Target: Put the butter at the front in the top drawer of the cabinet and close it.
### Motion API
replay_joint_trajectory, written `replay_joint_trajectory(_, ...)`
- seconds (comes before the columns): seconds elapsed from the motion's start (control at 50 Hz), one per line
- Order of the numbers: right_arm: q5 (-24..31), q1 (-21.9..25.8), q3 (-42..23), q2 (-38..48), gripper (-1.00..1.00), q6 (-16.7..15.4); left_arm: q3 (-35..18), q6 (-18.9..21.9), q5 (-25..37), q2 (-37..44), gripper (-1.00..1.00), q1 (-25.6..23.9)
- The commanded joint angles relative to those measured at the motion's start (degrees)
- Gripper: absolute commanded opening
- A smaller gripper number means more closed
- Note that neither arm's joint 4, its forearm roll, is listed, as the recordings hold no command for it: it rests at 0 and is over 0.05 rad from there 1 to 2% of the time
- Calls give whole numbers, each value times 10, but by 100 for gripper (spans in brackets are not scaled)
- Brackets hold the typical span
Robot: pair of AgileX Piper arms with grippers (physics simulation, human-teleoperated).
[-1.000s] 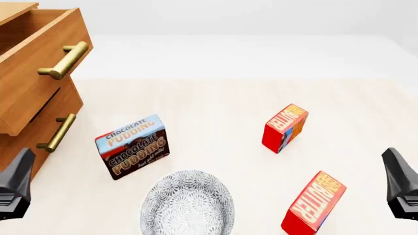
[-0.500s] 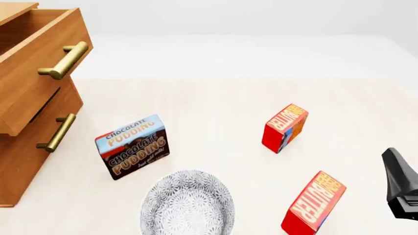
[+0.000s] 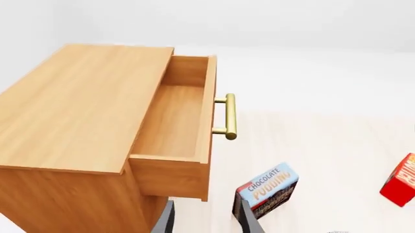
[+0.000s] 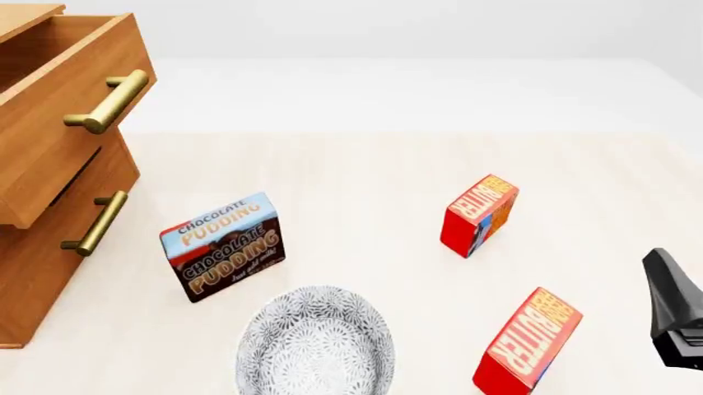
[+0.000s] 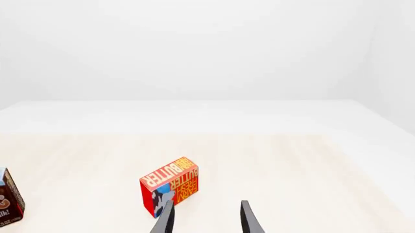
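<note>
Handling: butter [image 4: 480, 216] judged a light, stiff cardboard carton with smooth printed faces (probably a little slippery); it should bear a modest squeeze without crushing.
Hold: best taken across its two broad faces, fingers coming down past the top edge.
Location: right of centre in the front view, standing on the table [image 4: 363, 164], blue patch showing, well apart from the cabinet [image 4: 33, 296] at the left edge.
Look-alike: second butter carton [image 4: 528, 352], lower right, no blue visible.
Right gripper [image 5: 206, 221]: fingers spread, nothing between them, touching nothing; the butter lies ahead, slightly off its line.
Left gripper [image 3: 204, 221]: fingers spread, empty, overlooking the cabinet.
Top drawer [image 3: 172, 121]: pulled out, interior bare.
Sundries: chocolate pudding box [image 4: 225, 245]; patterned bowl [image 4: 247, 346].
</note>
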Motion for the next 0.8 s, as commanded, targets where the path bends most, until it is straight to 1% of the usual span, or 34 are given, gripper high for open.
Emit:
replay_joint_trajectory(0.02,-1,0,1,0,100,0,-79,-3,67,82,100,-4)
replay_joint_trajectory(0.08,-1,0,1,0,100,-1,-87,-6,79,100,100,-8)
replay_joint_trajectory(0.18,-1,0,1,0,100,-1,-125,-1,109,107,100,-5)
replay_joint_trajectory(0.32,-1,0,1,0,100,0,-165,8,146,119,100,3)
replay_joint_trajectory(0.36,-1,0,1,0,100,0,-182,11,159,123,100,5)
replay_joint_trajectory(0.4,-1,0,1,0,100,0,-213,21,179,136,100,11)
replay_joint_trajectory(0.42,-1,0,1,0,100,0,-213,21,180,136,100,11)
replay_joint_trajectory(0.44,-1,0,1,0,100,-1,-233,23,192,144,100,11)
replay_joint_trajectory(0.52,-1,0,1,0,100,0,-266,17,217,164,100,2)
replay_joint_trajectory(0.58,0,0,1,0,100,0,-296,28,235,176,100,5)
replay_joint_trajectory(0.62,-1,0,1,0,100,0,-306,23,242,188,100,-3)
replay_joint_trajectory(0.68,-1,0,1,0,100,-1,-321,23,257,204,100,-2)
replay_joint_trajectory(0.7,-1,0,1,0,100,-1,-334,7,254,207,100,-15)
replay_joint_trajectory(0.74,-1,0,1,0,100,0,-337,18,264,215,100,-5)
replay_joint_trajectory(0.8,-1,0,1,0,100,0,-339,8,268,226,100,-15)
